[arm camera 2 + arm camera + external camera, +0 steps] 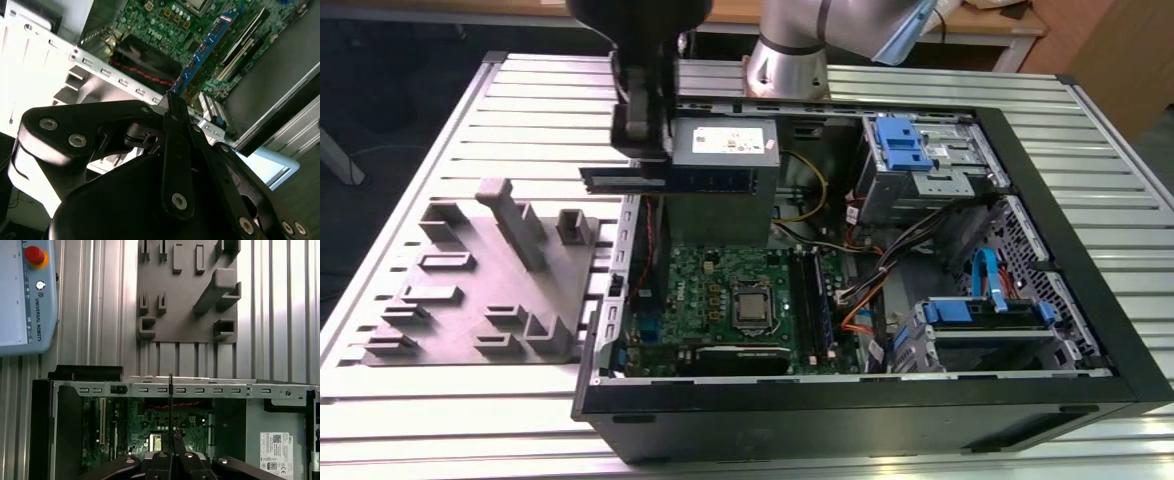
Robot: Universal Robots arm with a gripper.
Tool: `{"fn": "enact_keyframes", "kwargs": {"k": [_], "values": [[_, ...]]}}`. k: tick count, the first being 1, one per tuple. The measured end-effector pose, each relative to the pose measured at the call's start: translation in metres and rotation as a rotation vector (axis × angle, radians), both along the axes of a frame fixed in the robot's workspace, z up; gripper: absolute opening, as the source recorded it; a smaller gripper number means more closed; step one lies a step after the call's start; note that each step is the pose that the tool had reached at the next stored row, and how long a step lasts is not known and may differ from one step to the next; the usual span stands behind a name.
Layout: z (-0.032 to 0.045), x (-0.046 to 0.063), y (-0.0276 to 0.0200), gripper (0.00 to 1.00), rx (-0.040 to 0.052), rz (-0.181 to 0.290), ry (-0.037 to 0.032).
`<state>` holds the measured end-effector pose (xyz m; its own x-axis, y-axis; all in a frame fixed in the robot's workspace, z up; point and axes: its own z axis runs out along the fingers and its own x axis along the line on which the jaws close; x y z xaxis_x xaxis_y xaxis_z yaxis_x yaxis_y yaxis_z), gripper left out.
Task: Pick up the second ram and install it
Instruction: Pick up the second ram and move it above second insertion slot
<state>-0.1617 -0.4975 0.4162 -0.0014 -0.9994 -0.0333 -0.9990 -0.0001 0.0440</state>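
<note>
Near edge of the slatted table (454, 410): the computer case (854, 400) lies on its side, open face up, toward the corner on the exterior view's right. Inside it, the green motherboard (714, 290) lies flat on the case floor. The long black slot rails (803, 300) run near-to-far beside the processor socket.

On the exterior view's left part of the table, the grey fixture plate (460, 320) with upright blocks sits just beside the case wall.

Farther back, the gripper (644, 158) hangs over the case wall on the exterior view's left. Its fingers are drawn narrow and pinch the second ram (707, 181) off-centre. The strip is in the air and level, clear of the motherboard and rails, near the power supply box (727, 145). It is not seated.

In the second wrist view, the gripper (172, 100) has its linkages drawn together. The second ram (202, 50) juts from between the fingertips, with the motherboard (160, 20) behind it.

In the first wrist view, the second ram (171, 405) shows edge-on as a thin dark line leaving the gripper (172, 452) and crossing the case rim (225, 389). Beyond the rim are the grey fixture plate (187, 325) and, well apart from it, a teach pendant (22, 295) on the table.

Far edge of the table: the arm (787, 50) stands behind the case.
</note>
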Motion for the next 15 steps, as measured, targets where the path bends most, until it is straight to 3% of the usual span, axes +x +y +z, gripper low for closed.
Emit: {"fn": "enact_keyframes", "kwargs": {"k": [15], "values": [[-0.0002, 0.048, 0.0, 0.08, -0.0001, -0.001, 0.0001]]}}
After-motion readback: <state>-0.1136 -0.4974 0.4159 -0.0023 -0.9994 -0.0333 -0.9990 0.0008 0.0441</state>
